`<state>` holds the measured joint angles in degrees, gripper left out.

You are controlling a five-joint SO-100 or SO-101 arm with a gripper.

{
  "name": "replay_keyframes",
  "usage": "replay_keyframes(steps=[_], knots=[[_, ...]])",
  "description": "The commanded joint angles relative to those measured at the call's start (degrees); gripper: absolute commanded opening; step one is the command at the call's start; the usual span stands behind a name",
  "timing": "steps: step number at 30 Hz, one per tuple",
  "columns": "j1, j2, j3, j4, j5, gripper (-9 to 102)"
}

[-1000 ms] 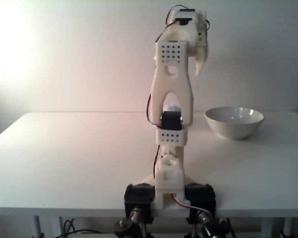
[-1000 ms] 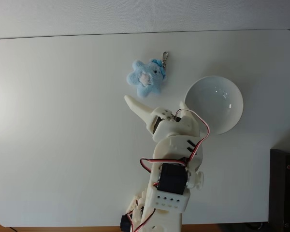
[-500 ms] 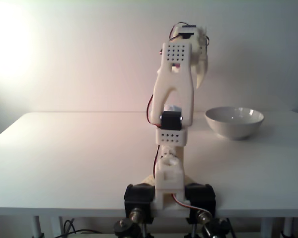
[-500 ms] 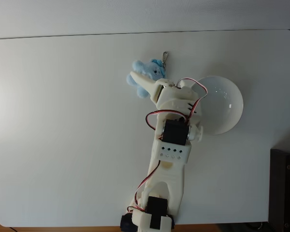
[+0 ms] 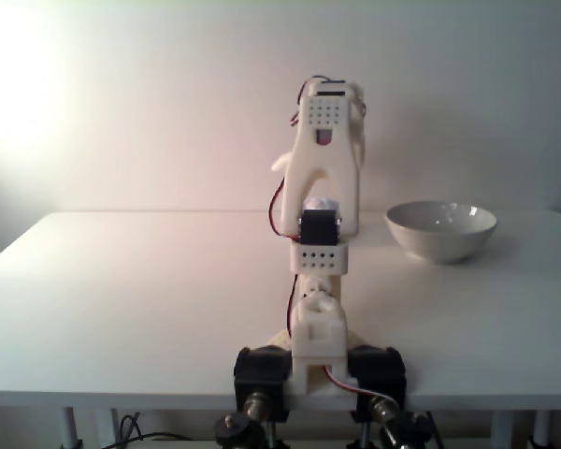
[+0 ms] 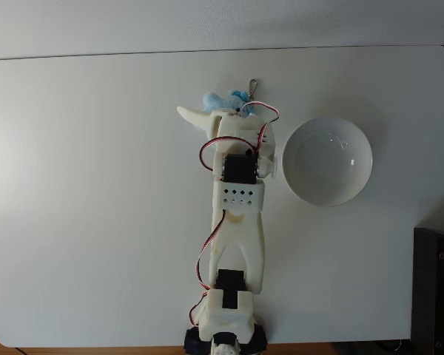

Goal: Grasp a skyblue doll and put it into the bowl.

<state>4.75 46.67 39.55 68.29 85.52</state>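
In a fixed view from above, the skyblue doll (image 6: 220, 99) lies on the white table near its far edge. Its metal clasp (image 6: 251, 87) points away from the arm. My gripper (image 6: 214, 111) hovers right over the doll and covers its near half. The jaws stand open: one pale finger (image 6: 189, 115) sticks out to the doll's left, while the other is hidden under the wrist. The white bowl (image 6: 327, 160) stands to the right of the arm, with nothing in it. In a fixed view from the front, the bowl (image 5: 440, 229) sits right of the arm, and a finger (image 5: 280, 165) peeks out left of it.
The arm's base (image 6: 223, 336) is clamped at the table's near edge (image 5: 280, 393). A dark object (image 6: 435, 288) sits beyond the table's right edge. Open tabletop spreads to the left of the arm.
The arm has swung left from near the bowl and stretched forward. The open gripper came down from high up to sit over the doll.
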Motion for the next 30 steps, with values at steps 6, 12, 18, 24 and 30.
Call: replay_keyframes(steps=[6, 12, 18, 24, 30], knots=[[0.0, -4.66, -2.2, -0.44, -0.35, 74], [0.0, -8.44, -2.2, -0.62, -0.35, 74], [0.0, -11.16, -2.29, -6.15, -0.44, 74], [0.0, -11.69, -1.76, -7.82, -3.96, 71], [-0.18, -11.6, -1.49, -7.12, -4.75, 47]])
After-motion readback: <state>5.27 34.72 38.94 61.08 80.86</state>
